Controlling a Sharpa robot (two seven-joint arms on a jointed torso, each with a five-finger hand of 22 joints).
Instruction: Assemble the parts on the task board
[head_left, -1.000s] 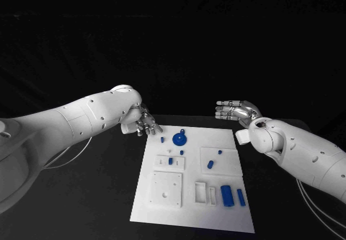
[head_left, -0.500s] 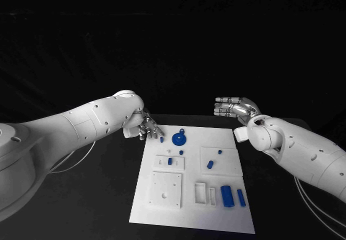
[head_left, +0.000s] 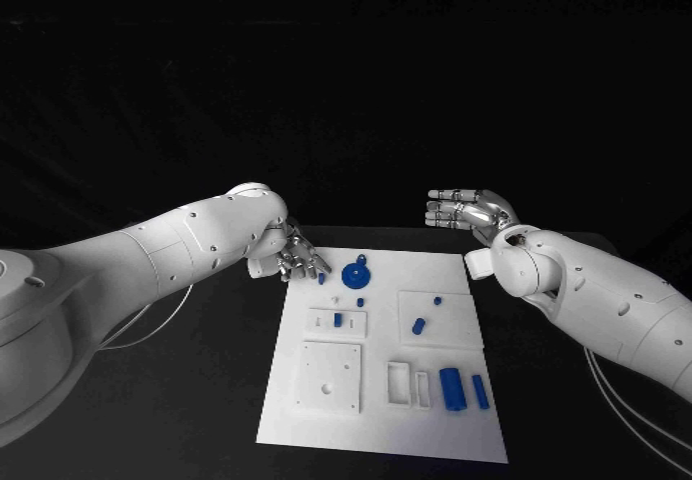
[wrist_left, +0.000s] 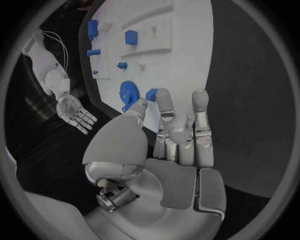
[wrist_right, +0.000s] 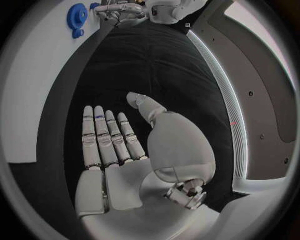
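The left hand (head_left: 296, 258) hovers empty, fingers apart, at the task board's (head_left: 387, 420) far left corner beside the blue gear (head_left: 356, 274), while the right hand (head_left: 464, 212) floats beyond it, flat and empty

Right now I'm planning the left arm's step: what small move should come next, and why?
Probably lower the left robot hand onto the small blue peg at the white task board's far corner. Its fingers hover open just beside that peg and the round blue gear, holding nothing.
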